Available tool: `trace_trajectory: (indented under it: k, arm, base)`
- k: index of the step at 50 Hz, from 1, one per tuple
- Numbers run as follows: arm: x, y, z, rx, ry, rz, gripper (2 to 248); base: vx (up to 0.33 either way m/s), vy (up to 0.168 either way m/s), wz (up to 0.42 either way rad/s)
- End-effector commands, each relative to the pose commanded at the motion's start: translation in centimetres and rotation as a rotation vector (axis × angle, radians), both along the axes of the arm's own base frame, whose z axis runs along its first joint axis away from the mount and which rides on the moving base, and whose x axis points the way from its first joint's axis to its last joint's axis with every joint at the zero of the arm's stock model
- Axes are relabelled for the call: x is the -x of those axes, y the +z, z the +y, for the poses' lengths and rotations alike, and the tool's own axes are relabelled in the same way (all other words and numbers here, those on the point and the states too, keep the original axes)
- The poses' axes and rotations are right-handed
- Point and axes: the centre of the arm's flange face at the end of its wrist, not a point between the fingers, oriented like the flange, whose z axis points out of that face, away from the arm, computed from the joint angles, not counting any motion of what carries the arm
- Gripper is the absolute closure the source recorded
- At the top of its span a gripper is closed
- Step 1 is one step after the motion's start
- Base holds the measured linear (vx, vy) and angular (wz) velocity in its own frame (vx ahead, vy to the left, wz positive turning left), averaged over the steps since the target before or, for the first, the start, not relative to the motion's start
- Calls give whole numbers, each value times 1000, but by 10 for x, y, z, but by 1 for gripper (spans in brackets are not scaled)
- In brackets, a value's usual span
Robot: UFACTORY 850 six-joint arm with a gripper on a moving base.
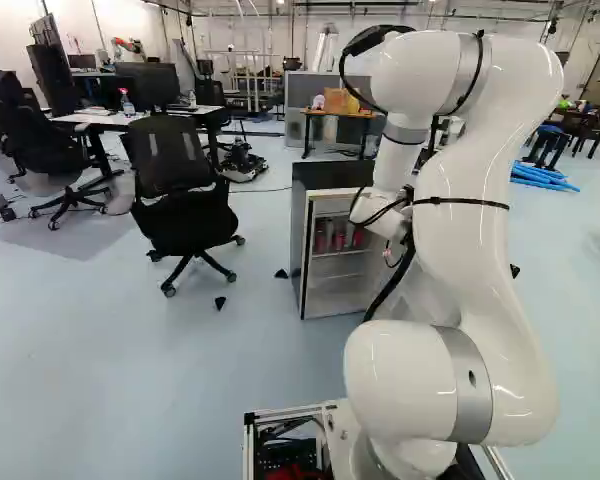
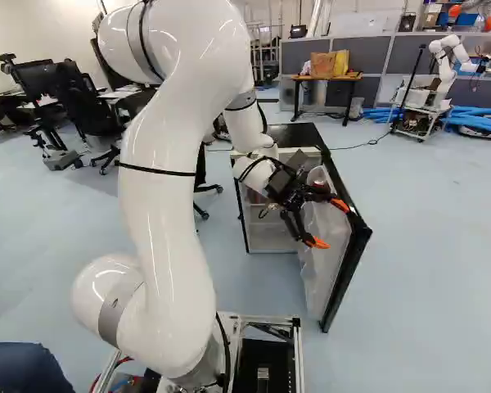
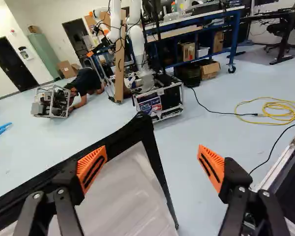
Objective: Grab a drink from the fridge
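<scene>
While fridge (image 1: 328,176) stands open, drinks (image 1: 339,241) look reddish.

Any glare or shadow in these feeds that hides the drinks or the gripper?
Left base view: small bright highlights on the white arm; the red drinks sit in shade inside the fridge but show through. Right base view: more highlights on the arm, while the gripper is plainly lit. Wrist view: soft sheen on the door's pale liner, both orange pads clear of glare.
</scene>
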Motion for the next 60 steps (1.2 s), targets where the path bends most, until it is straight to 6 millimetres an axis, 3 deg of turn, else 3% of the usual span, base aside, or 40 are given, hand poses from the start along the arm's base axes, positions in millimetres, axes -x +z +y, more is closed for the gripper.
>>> trace_trajectory:
  k: [24,44,60]
  arm:
    - [-19,2,-43,14,31,-49,3]
    - [-24,3,-44,14,140,-46,3]
    - [-11,4,-25,12,326,2,3]
  base:
    - [0,0,0]
    - [0,0,0]
    - [0,0,0]
